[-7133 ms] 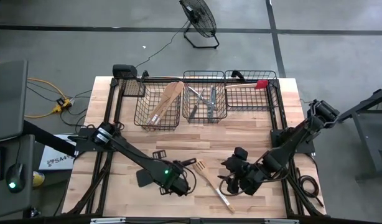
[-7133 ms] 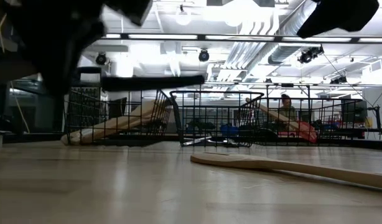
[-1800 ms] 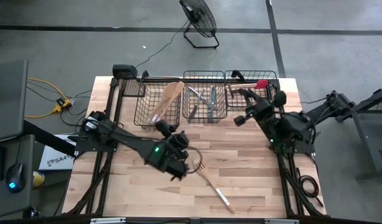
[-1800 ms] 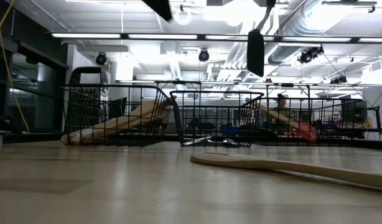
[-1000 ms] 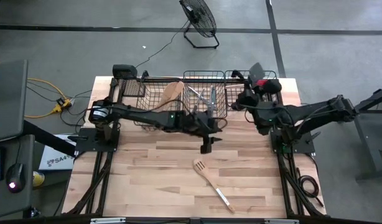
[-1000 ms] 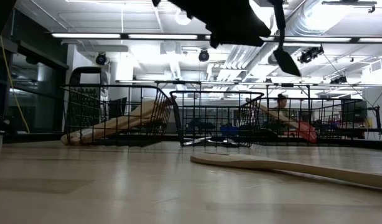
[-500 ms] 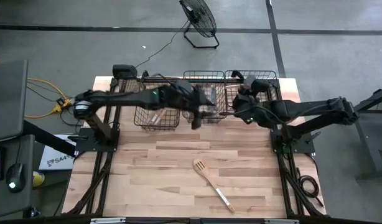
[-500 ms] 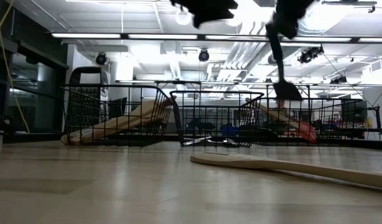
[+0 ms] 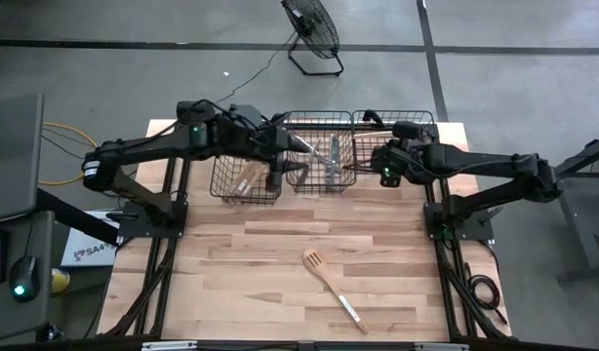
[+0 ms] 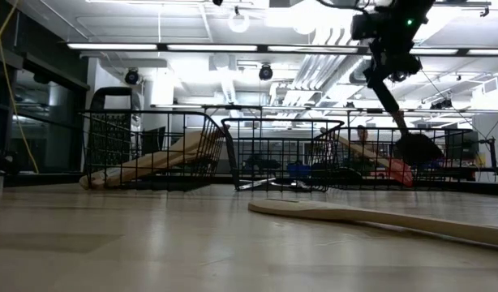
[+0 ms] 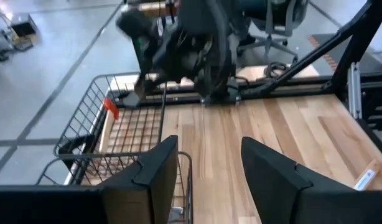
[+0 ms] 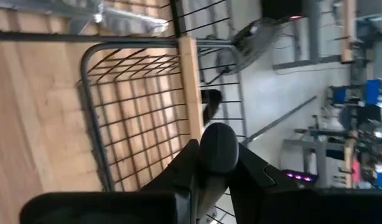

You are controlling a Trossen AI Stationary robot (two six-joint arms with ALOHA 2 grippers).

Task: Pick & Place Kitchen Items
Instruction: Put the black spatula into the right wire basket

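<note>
i am partway through sorting kitchen items into three wire baskets at the far edge of the table. my right gripper (image 9: 388, 164) hangs over the right basket (image 9: 423, 119), clenched on the handle of a black turner (image 10: 417, 148). the low view shows its blade hanging down at about the level of the basket rim, beside the red-headed spatula (image 10: 397, 171) already lying there. my judgement is that the step in hand is the drop: next i should lower a little and let go so the turner lands inside the wire walls.

my left gripper (image 9: 274, 174) hovers empty, fingers spread, over the gap between the left basket (image 9: 219, 182) and the middle basket (image 9: 322, 184). one wooden slotted turner (image 9: 331, 287) lies on the bare table, well apart, waiting.

from above, my right arm hides the black turner. i cannot tell whether its blade touches the spatula.
</note>
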